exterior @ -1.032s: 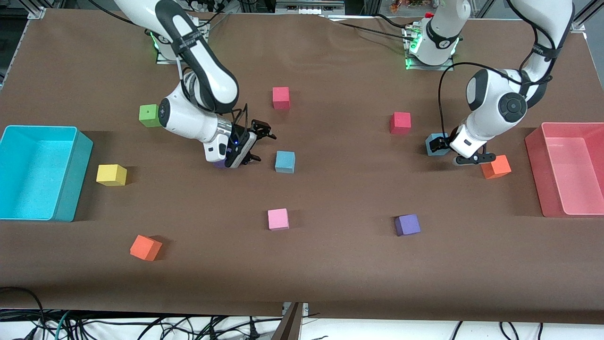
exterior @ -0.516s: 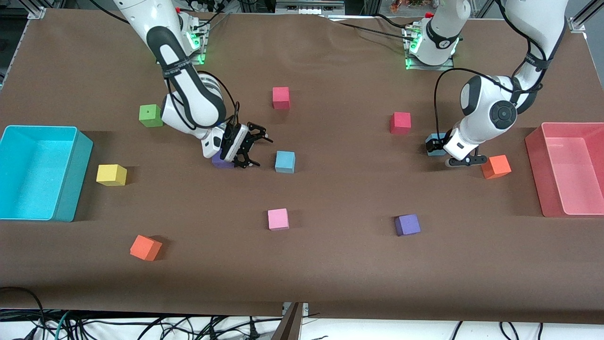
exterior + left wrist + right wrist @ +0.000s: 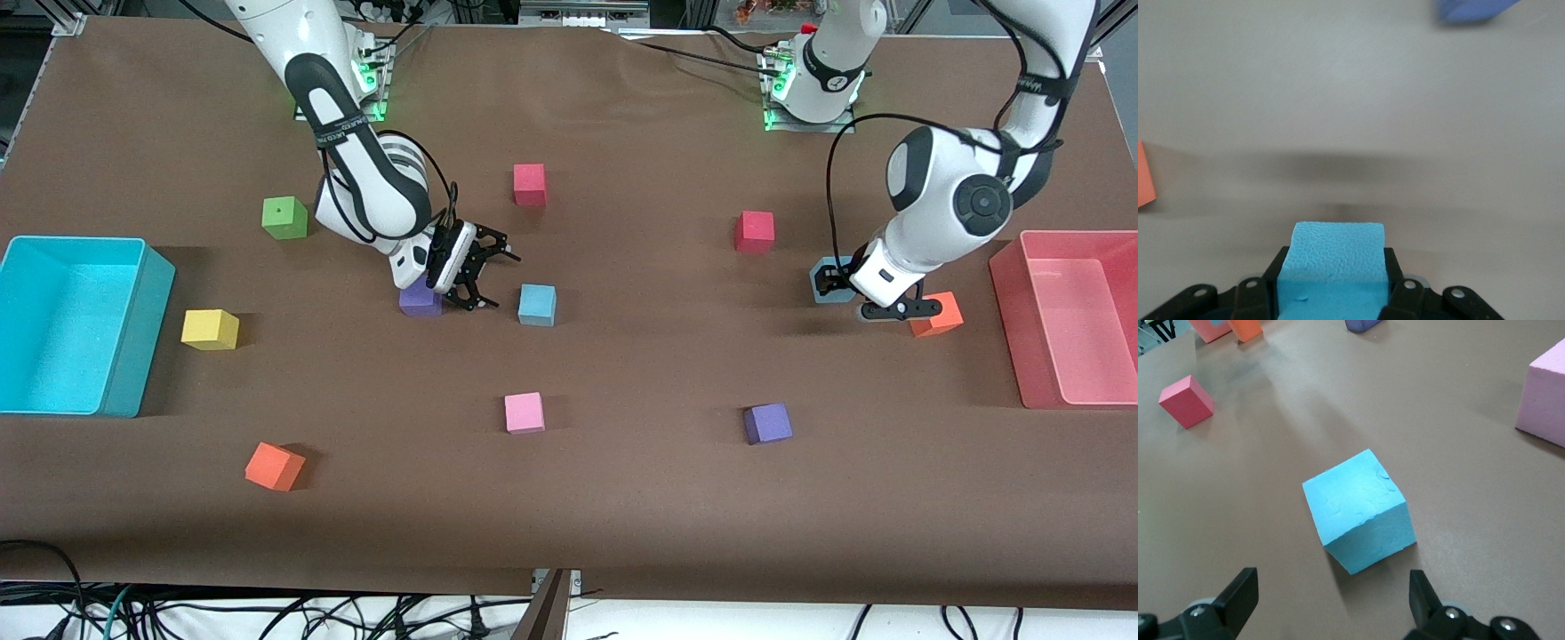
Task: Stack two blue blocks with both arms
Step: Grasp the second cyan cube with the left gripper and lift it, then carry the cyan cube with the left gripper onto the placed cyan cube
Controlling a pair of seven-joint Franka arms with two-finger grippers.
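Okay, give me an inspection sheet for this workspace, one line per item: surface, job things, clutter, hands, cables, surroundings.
Surface: brown table cover, a few wrinkles near the arm bases.
Job's things: one blue block lying free on the table; second blue block clamped in the left hand, lifted.
Clutter: purple cube under the right hand, purple cube, two red cubes, pink cube, orange cubes, yellow cube, green cube.
Hands: left hand shut on its block beside an orange cube; right hand open, beside the free block.
Cables: loose bundle below the table edge.
Surroundings: turquoise bin, pink bin.
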